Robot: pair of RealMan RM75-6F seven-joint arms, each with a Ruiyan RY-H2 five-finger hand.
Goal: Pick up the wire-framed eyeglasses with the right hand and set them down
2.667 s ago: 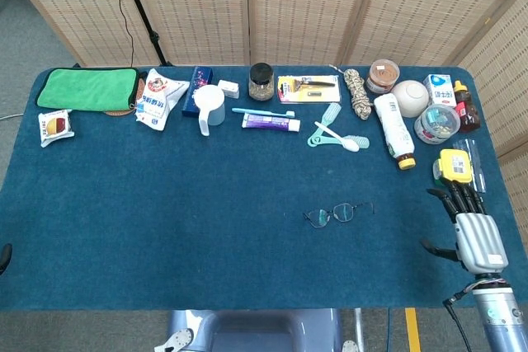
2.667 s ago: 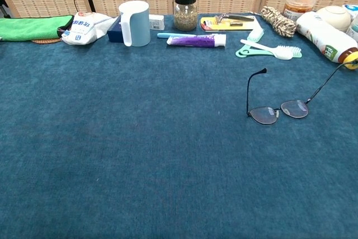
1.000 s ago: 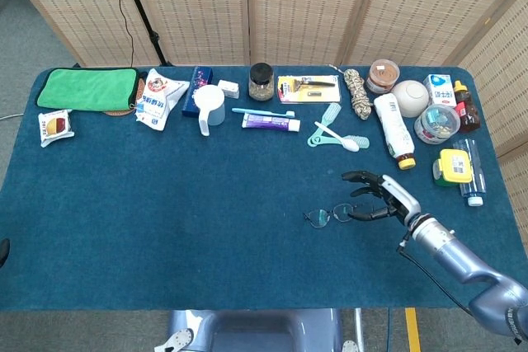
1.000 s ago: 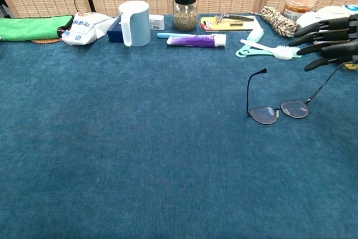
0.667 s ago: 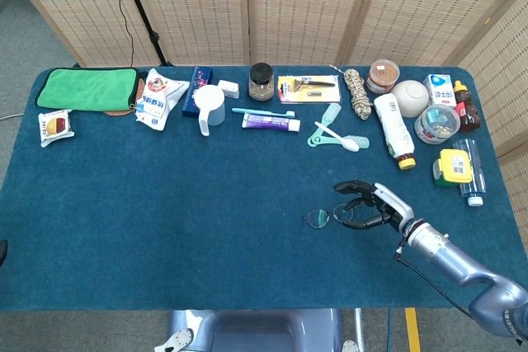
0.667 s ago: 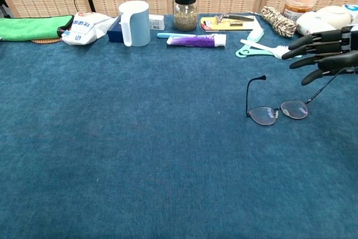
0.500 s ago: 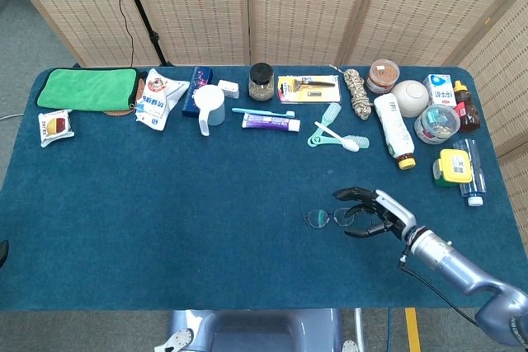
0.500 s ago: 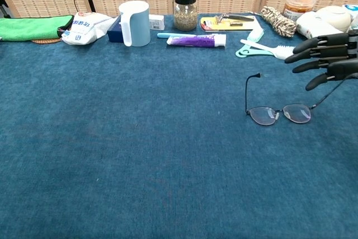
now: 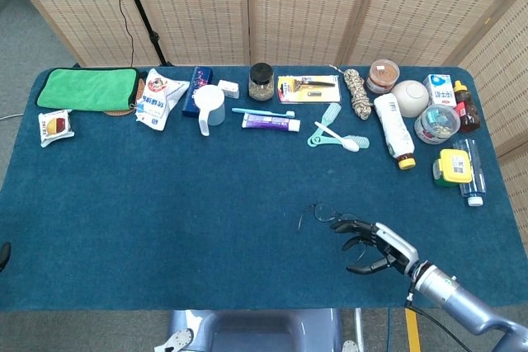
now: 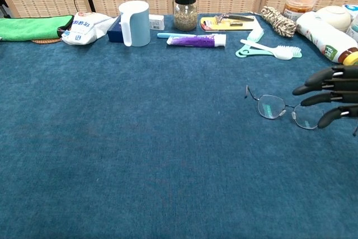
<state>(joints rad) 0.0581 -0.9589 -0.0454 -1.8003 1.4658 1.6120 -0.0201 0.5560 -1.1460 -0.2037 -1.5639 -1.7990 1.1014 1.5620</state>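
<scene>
The wire-framed eyeglasses (image 9: 318, 214) (image 10: 274, 107) hang tilted just above the blue table cloth (image 9: 165, 220), lenses turned towards the chest camera, one temple sticking out to the left. My right hand (image 9: 371, 246) (image 10: 330, 100) reaches in from the near right and grips the glasses at their right end. Its dark fingers (image 10: 313, 88) curl around the right lens, hiding the contact itself. Only a fingertip of my left hand shows, at the left edge of the head view.
Along the far edge stand a green cloth (image 9: 87, 88), a blue mug (image 9: 210, 106), a jar (image 9: 261, 81), toothpaste (image 9: 271, 122), teal brushes (image 9: 334, 133) and a white bottle (image 9: 393, 129). A yellow box (image 9: 454, 166) lies at the right edge.
My right hand came in from the right edge, closed on the glasses' right end, and pulled back towards the near edge. The glasses came off the cloth with it, now tilted.
</scene>
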